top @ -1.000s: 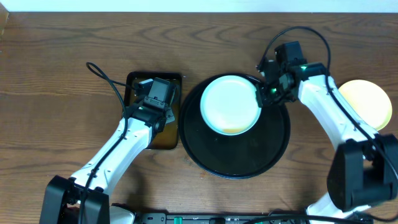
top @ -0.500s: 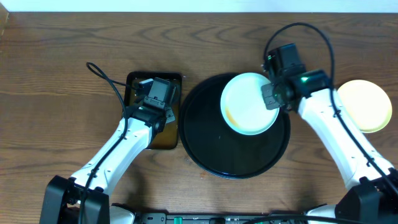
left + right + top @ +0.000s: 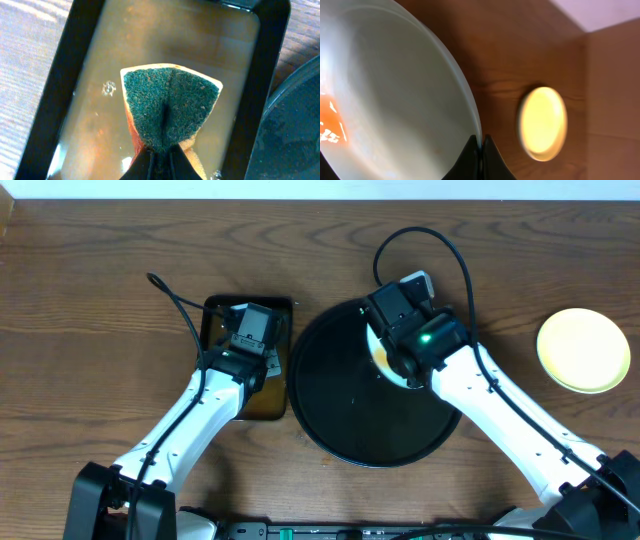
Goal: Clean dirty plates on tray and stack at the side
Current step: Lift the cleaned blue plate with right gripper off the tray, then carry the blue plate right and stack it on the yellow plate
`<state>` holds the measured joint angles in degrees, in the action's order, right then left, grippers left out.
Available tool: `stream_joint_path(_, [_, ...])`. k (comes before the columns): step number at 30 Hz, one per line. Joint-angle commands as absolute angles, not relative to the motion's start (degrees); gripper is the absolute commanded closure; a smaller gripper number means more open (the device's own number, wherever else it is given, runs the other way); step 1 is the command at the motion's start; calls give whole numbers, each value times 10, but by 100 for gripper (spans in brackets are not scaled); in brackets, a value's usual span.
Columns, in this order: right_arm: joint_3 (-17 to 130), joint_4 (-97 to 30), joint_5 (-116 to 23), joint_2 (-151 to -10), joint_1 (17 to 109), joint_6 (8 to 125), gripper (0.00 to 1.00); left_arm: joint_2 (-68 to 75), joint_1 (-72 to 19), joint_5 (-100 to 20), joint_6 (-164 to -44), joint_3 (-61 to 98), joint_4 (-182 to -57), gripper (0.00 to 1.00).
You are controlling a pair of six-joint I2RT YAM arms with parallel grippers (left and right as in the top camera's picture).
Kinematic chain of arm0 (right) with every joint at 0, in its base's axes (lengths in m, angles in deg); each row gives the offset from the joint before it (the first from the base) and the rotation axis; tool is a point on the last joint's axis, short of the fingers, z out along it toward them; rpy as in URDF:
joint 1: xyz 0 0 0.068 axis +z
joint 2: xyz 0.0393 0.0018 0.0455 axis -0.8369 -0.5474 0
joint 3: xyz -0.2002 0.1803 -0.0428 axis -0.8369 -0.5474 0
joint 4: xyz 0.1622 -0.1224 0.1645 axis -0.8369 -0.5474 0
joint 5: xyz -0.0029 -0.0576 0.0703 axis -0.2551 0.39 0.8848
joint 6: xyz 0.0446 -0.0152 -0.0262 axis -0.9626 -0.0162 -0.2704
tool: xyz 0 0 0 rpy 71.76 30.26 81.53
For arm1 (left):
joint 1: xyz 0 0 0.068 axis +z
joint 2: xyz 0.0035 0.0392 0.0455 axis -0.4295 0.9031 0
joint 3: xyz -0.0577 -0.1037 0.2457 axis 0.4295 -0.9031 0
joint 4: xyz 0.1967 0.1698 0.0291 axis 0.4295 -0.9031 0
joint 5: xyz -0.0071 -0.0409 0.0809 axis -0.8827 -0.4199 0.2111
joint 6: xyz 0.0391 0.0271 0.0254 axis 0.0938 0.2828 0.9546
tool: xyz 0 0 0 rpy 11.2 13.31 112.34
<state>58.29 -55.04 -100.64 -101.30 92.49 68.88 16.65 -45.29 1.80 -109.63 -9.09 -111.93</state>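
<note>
1. My right gripper [image 3: 480, 150] is pinched tight on the rim of the mint-blue plate [image 3: 395, 100]; the wrist view shows both fingers closed on its edge.
2. Half a second ago that plate faced the overhead camera as a full disc over the upper right of the black tray [image 3: 340, 395]. Now the arm has lifted and turned, and only a sliver of the plate shows under the wrist, above the tray's upper middle.
3. Orange sauce [image 3: 330, 117] is still on the plate's face (it also shows as a small smear from overhead). I cannot tell whether the plate touches the tray.
4. The yellow plate [image 3: 583, 350] lies on the table [image 3: 100, 280] well to the right of the tray. The right arm partly covered it before; now I see all of it.
5. My left gripper [image 3: 160, 162] has not shifted. Its fingers are closed on the sponge [image 3: 170, 112], creasing the green face.
6. The sponge sits over the brownish liquid in the rectangular tray [image 3: 212, 308], just left of the black one, as before.
</note>
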Motion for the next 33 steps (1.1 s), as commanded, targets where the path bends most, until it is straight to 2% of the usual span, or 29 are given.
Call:
stream_joint_path(1, [585, -551, -1123, -1004, 938, 632, 99, 173, -435, 22, -1061, -100, -1114, 92])
stream_joint_path(7, [585, -545, -1191, -1004, 959, 618, 99, 182, -404, 13, -1053, -106, -1095, 92])
stream_joint_path(12, [585, -539, -1254, -1004, 982, 620, 99, 211, -378, -76, -1039, -106, -1078, 92])
stream_joint_path(20, [585, -540, -1229, -1004, 993, 619, 99, 295, -318, -161, -1024, -106, -1052, 92])
stream_joint_path(27, [585, -540, -1219, -1004, 993, 619, 99, 355, -263, -117, -1023, -106, -1066, 92])
stream_joint_path(33, [585, -540, -1198, -1004, 993, 619, 99, 361, -251, -118, -1023, -106, -1071, 91])
